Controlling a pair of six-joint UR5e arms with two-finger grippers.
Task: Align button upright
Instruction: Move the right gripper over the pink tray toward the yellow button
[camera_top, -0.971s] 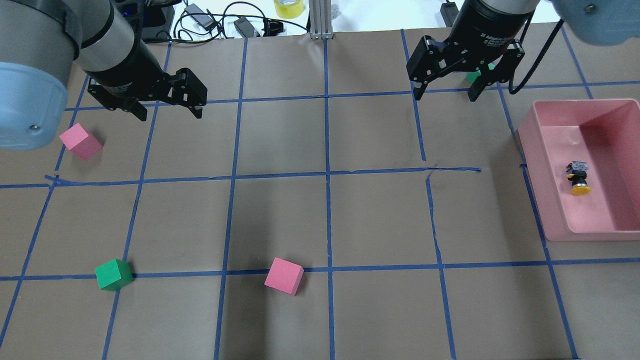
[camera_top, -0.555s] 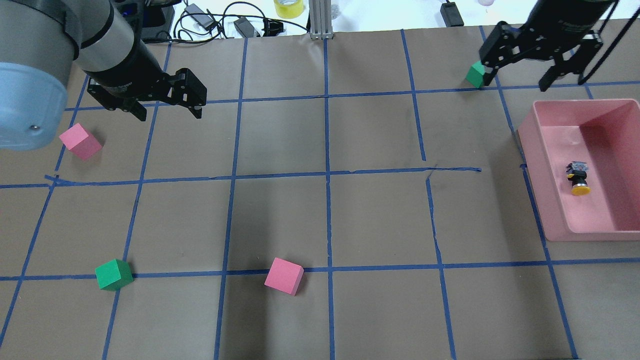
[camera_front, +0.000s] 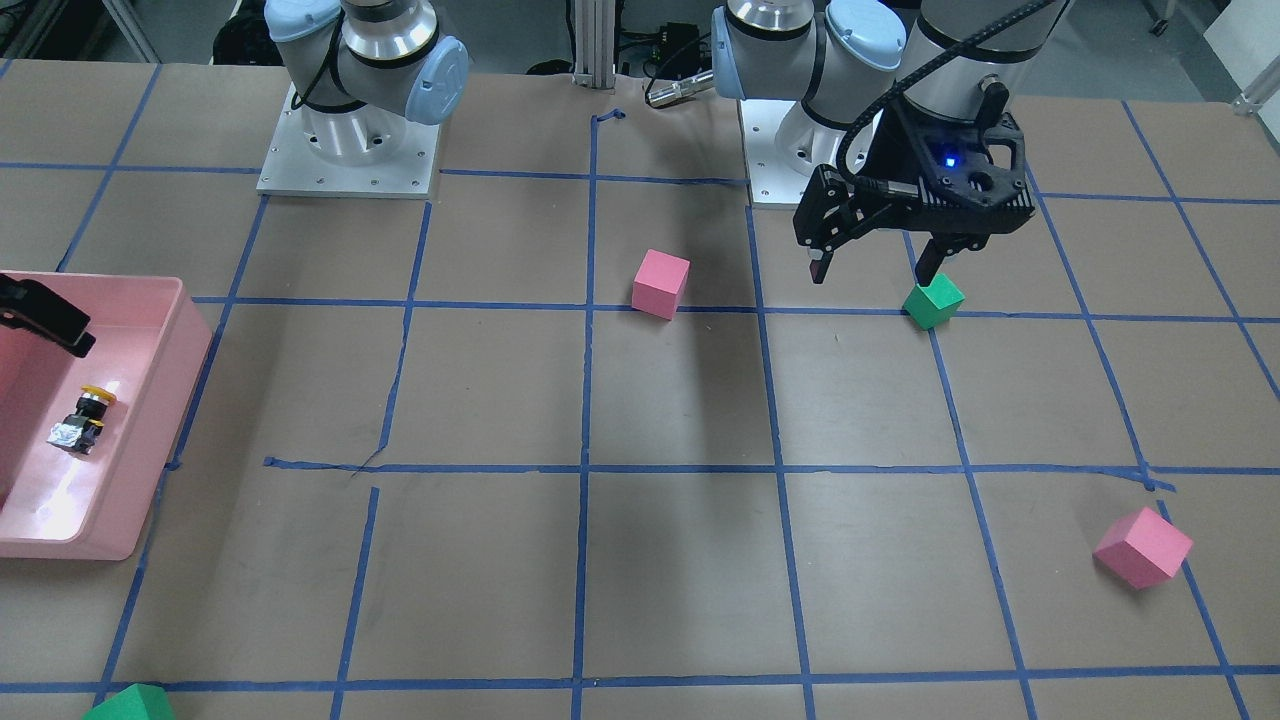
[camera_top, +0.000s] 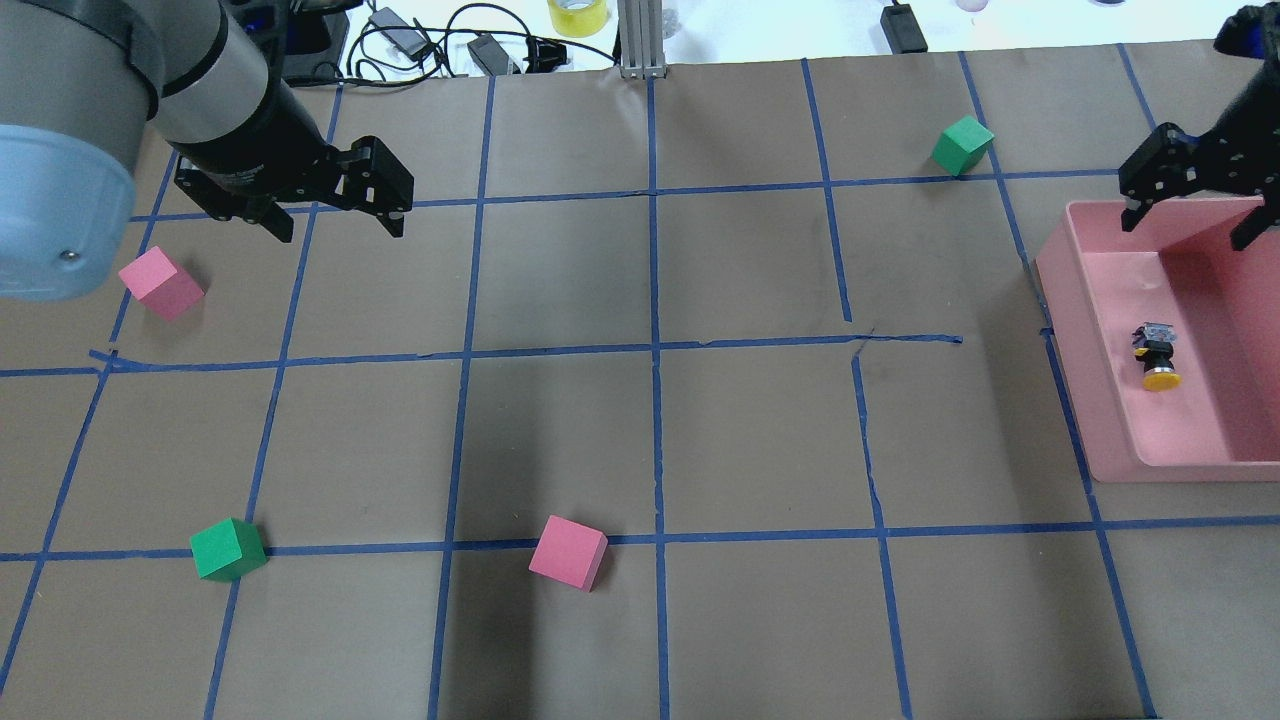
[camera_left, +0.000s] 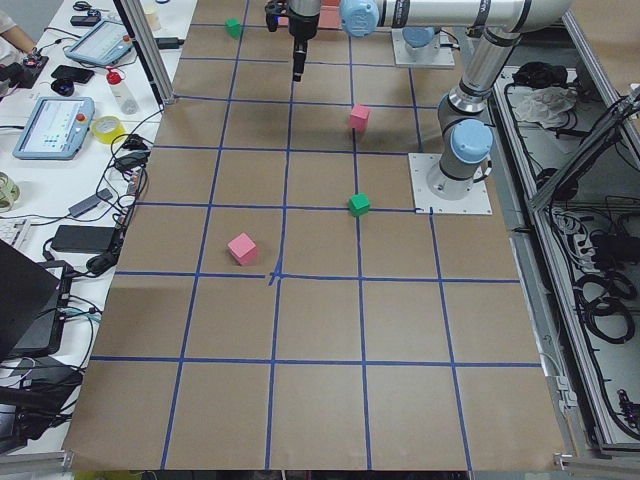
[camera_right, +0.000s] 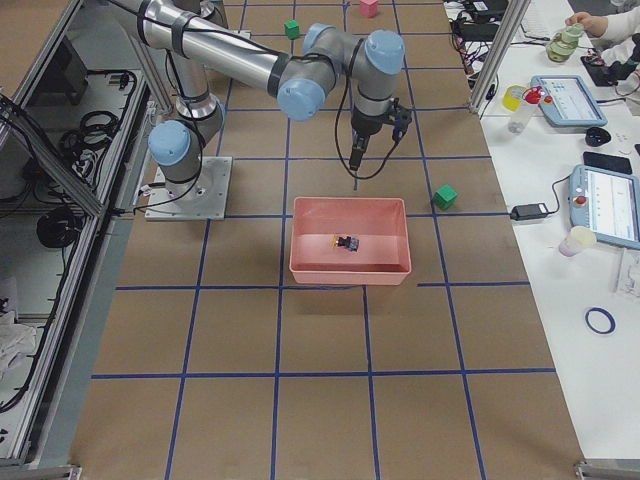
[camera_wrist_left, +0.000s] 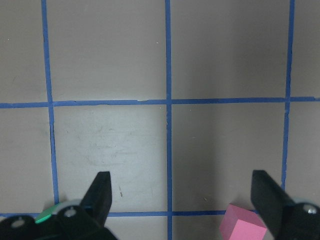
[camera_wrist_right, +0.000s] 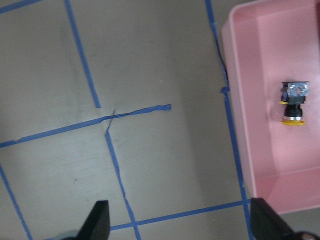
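Left claw (camera_top: 338, 228), right claw (camera_top: 1187, 232) apart, one button (camera_top: 1158, 358), two pink cubes (camera_top: 160, 283) (camera_top: 568, 552), two green cubes (camera_top: 228, 549) (camera_top: 963, 145)

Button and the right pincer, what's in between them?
Just bare pink bin floor between button and right pincer, seen in the overhead view.

We've got the button (camera_top: 1158, 357) lying on its side, not upright, on the floor of the pink bin (camera_top: 1190, 430) at the right end of the bench (camera_top: 750, 430). It has a round yellow cap, a black cylindrical body and a silvery-blue base. In the overhead view the cap points toward the bottom edge and the base toward the top, with its axis roughly parallel to the bin's left wall. It sits near mid-floor, apart from the walls we can see.
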